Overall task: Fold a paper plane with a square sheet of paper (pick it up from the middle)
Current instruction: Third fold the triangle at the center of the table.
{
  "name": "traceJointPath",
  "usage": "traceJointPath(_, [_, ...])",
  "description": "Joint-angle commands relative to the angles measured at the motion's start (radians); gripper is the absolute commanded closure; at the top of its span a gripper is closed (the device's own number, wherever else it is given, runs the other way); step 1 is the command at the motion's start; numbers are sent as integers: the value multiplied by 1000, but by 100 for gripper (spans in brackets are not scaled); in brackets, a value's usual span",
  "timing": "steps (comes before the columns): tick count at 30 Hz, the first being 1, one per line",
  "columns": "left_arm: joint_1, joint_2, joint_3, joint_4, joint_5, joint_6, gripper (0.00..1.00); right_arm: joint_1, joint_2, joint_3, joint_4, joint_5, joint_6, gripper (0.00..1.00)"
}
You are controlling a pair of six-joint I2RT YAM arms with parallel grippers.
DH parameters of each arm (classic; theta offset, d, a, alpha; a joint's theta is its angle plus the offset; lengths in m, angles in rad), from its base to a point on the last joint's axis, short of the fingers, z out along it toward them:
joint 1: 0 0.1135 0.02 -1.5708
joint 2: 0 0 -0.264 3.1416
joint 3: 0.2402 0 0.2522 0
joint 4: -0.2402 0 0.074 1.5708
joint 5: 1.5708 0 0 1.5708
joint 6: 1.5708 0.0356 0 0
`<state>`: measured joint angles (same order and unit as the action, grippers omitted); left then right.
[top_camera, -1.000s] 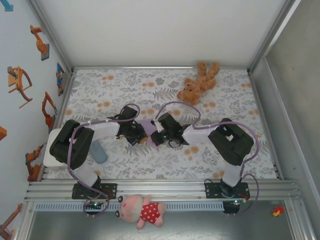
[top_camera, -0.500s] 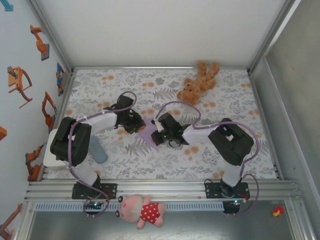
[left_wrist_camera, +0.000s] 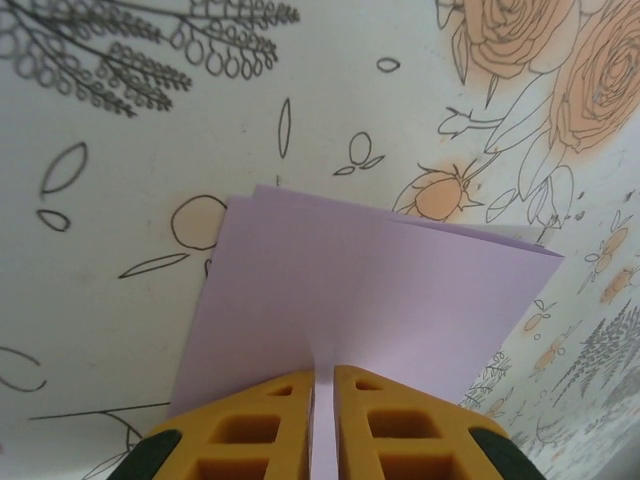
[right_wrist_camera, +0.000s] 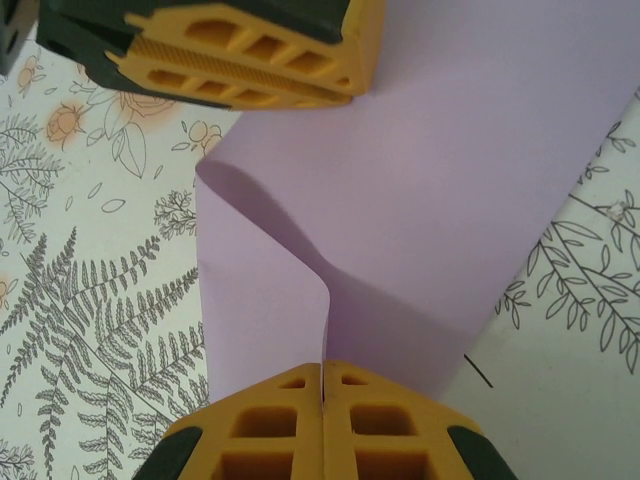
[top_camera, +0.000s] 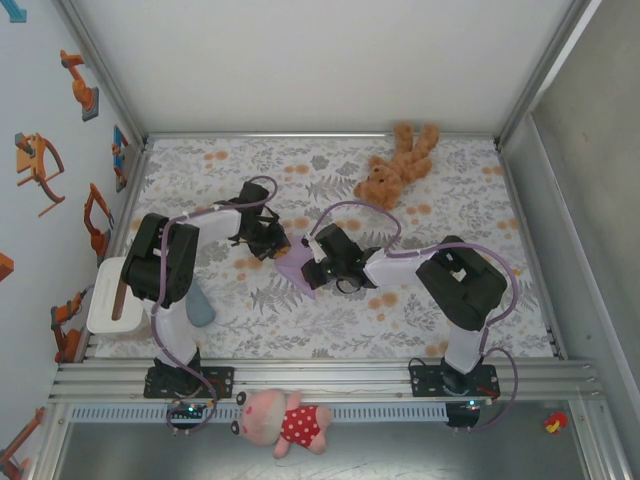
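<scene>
The square sheet of paper (top_camera: 291, 266) is pale lilac and lies doubled over, its layered edges offset (left_wrist_camera: 370, 290), between the two grippers at the table's middle. My left gripper (top_camera: 268, 241) is slightly open over its far left side; in the left wrist view the yellow fingers (left_wrist_camera: 260, 425) stand nearly together with the paper showing through the slit of the gripper (left_wrist_camera: 323, 378). My right gripper (top_camera: 314, 270) is shut on a ridge at the near right side (right_wrist_camera: 322, 372). The left gripper's fingers (right_wrist_camera: 240, 62) show at the sheet's far edge. A paper plane is out of view.
A brown teddy bear (top_camera: 397, 165) lies at the back right. A small grey-blue pad (top_camera: 198, 304) and a white tray (top_camera: 105, 310) sit by the left arm's base. A pink pig toy (top_camera: 285, 420) rests in front of the rail. Metal frame rails edge the floral tablecloth (top_camera: 450, 210).
My left gripper has moved away from the base toward the far side, and the arm's elbow has swung forward. The right gripper stayed in place.
</scene>
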<state>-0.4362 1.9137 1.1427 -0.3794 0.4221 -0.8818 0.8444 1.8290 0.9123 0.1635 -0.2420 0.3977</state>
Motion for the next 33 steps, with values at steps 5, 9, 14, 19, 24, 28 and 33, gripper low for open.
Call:
traceJointPath(5, [-2,34,-1,-57,18,39,87,-10,27,31,-10,-6,10,100])
traceJointPath(9, [-2,36,-1,-57,21,43,88,-11,33,38,-10,-10,11,100])
traceJointPath(14, [-2,36,1,-58,24,46,88,-10,38,39,-13,-7,13,100])
traceJointPath(19, [-2,30,2,-59,27,49,88,-11,38,37,-18,-11,13,100])
traceJointPath(24, [-1,2,16,-65,29,52,88,-10,44,37,-29,-14,12,100])
traceJointPath(28, [-1,-63,26,-72,18,47,86,-10,46,36,-39,-14,14,100])
traceJointPath(33, [-3,-183,-37,-62,-12,12,83,-10,50,37,-44,-14,18,100])
